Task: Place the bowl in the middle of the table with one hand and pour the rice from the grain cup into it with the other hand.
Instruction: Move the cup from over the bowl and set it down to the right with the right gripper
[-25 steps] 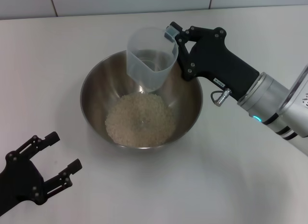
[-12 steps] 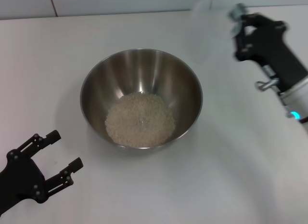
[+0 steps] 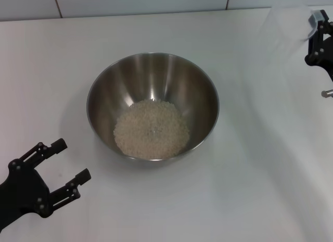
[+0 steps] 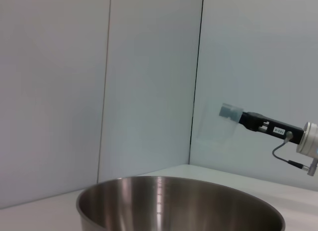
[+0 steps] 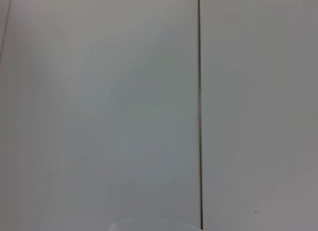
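Nearest me, the left gripper (image 3: 62, 164) hovers with fingers spread wide, holding nothing. Beyond it the bowl (image 3: 106, 88) sits mid-table (image 3: 250, 190), rice (image 3: 151, 130) heaped inside. Farthest, the right gripper (image 3: 318, 28) clamps the grain cup (image 3: 286, 23), well apart from the bowl.

Looked like a lab or test bench rather than a real kitchen: a plain white table (image 3: 250, 190) backed by bare pale wall panels (image 4: 149, 82) with dark seams, nothing homey anywhere around it.
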`<action>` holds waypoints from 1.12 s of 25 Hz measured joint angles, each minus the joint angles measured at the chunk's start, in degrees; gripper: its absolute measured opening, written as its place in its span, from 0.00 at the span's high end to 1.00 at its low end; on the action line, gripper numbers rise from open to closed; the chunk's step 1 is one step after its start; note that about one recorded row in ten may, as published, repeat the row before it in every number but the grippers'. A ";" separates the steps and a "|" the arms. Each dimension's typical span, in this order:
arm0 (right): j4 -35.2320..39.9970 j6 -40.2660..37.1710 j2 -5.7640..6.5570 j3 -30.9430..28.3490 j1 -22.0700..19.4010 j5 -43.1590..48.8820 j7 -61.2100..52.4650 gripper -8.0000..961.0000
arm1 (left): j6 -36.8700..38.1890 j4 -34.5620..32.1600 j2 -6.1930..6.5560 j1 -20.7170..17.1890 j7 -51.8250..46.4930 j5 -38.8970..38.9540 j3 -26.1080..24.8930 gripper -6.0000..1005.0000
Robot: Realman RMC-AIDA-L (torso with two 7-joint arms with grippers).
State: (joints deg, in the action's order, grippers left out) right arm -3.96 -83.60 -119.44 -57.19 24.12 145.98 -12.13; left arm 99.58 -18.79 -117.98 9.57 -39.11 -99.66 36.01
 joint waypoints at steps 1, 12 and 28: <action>0.07 0.39 0.00 -0.01 0.01 0.00 0.03 0.98 | 0.01 0.00 0.00 0.01 0.00 0.00 0.07 0.19; -0.41 5.34 0.00 0.72 0.62 0.51 0.54 0.98 | 0.07 -0.15 0.13 0.01 0.00 0.00 1.06 0.19; -1.34 17.93 -0.08 6.62 1.64 0.63 0.54 0.98 | 0.17 -0.20 0.13 0.37 0.00 -0.01 1.34 0.19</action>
State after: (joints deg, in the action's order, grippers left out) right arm -5.31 -65.67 -119.52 -50.57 25.77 146.60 -11.60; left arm 99.75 -18.99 -117.86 9.95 -39.11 -99.67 37.36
